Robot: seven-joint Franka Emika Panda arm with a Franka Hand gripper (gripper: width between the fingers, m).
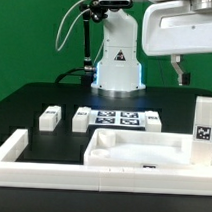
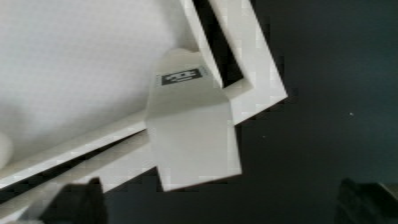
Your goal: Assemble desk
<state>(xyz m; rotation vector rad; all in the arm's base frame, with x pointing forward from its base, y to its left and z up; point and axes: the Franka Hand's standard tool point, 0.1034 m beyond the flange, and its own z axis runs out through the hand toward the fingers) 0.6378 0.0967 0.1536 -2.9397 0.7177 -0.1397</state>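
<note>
Exterior view: taken low, near table (image 1: 24,100) height, and faced across it toward the robot base (image 1: 118,60) at 12 o'clock. The desk top (image 1: 142,151) is seen nearest at 6 o'clock, an upright leg block (image 1: 203,123) at 3 o'clock, the gripper (image 1: 181,69) at 2 o'clock. Wrist view: aimed steeply down from very close, with blurred fingertips (image 2: 71,203) caught at the frame edge. Shared by both: the desk top (image 2: 71,80) rim and, apparently, the upright leg block (image 2: 192,130).
</note>
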